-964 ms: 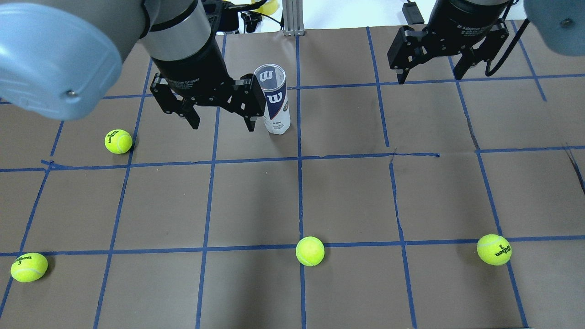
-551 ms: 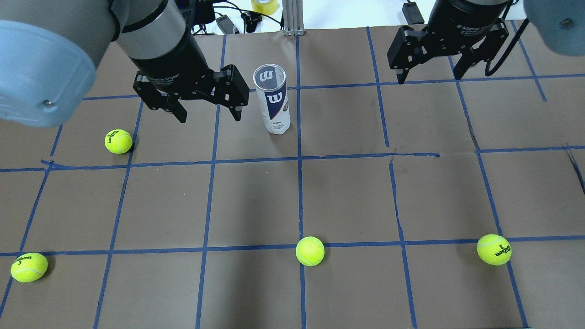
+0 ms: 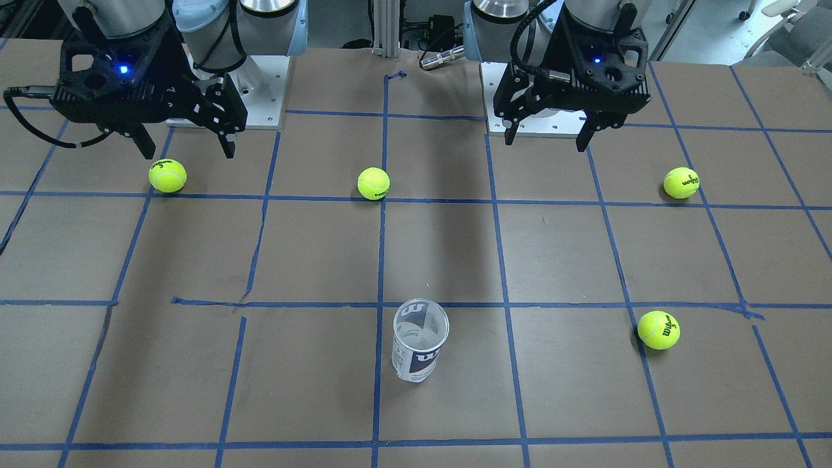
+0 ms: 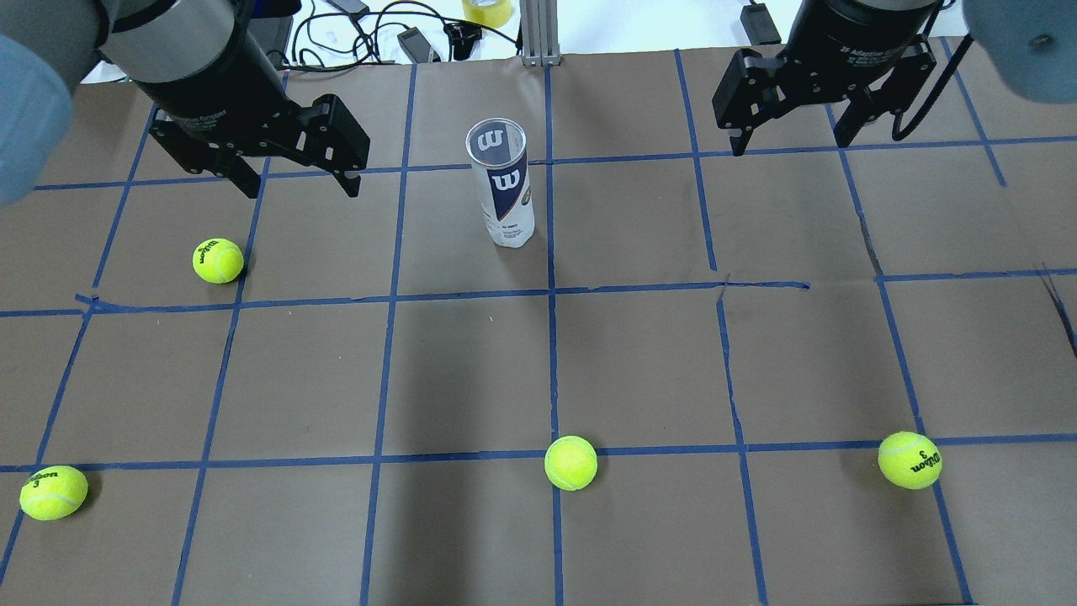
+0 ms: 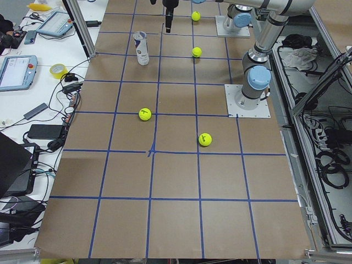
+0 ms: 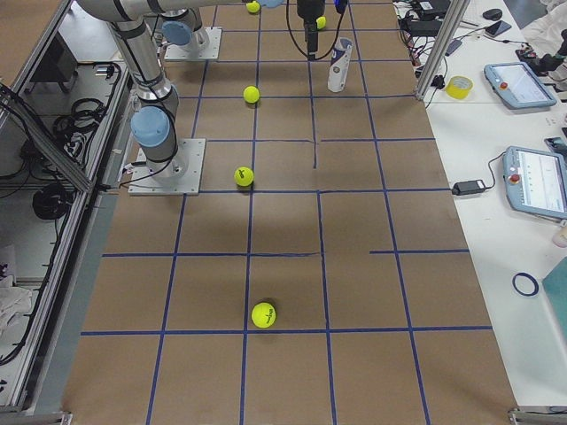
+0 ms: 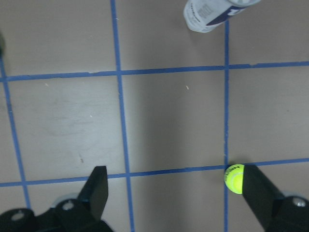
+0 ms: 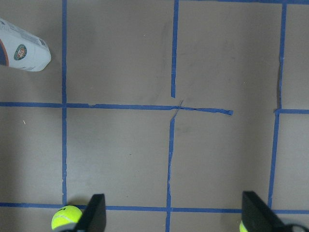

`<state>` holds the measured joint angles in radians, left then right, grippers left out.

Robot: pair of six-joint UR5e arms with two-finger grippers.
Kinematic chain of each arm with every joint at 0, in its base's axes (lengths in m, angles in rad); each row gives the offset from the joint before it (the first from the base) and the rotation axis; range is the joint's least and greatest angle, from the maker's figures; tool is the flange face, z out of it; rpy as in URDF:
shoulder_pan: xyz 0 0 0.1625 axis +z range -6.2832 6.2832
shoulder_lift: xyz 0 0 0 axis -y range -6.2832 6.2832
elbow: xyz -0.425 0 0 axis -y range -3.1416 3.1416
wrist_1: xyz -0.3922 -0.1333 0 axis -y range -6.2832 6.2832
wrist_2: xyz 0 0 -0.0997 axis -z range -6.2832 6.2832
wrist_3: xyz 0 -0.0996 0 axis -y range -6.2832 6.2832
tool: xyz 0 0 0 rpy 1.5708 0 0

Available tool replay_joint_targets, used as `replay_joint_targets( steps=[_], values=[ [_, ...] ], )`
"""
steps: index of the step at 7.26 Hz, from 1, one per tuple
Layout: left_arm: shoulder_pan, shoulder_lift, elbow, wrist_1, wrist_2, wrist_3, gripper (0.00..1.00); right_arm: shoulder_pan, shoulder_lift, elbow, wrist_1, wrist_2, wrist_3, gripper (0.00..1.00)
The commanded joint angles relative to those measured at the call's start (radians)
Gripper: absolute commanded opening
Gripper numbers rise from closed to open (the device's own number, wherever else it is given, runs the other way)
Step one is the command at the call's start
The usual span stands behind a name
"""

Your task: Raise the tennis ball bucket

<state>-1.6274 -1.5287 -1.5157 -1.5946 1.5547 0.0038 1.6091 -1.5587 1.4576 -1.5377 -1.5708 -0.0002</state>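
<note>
— Left gripper [image 4: 301, 187], report.
— Jaws apart, holding nothing. Right gripper [image 4: 791, 145] likewise spread. I see both hanging above the table [image 4: 639, 362].
— Surface?
— Brown paper, blue tape grid [image 4: 552, 362]. Nearest the robot, three tennis balls [image 4: 570, 462] in a row; a fourth ball [image 4: 218, 260] farther out. Beyond it, the tennis ball bucket [image 4: 507, 189] stands upright between the grippers, touching neither, open paper around it. Far edge: cables [image 4: 362, 38], tape roll [image 4: 486, 12].

Bright, even light fell from overhead, leaving soft, wide shadow bands across the brown paper-covered table [image 4: 639, 353]. The left wrist view was slightly blurred; the fixed views were sharp, without strong glare.
</note>
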Motion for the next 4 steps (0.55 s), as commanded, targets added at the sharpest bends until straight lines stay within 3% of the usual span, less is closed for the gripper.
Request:
replay_joint_targets(
  steps=[1,4],
  values=[
    [0.004,-0.005,-0.003,0.013,0.021,0.025,1.0,0.0,-0.001,0.006,0.001,0.002,-0.001,1.0],
    [0.006,-0.007,-0.006,0.022,0.024,0.033,1.0,0.0,-0.001,0.006,-0.001,0.0,-0.001,1.0]
  ],
)
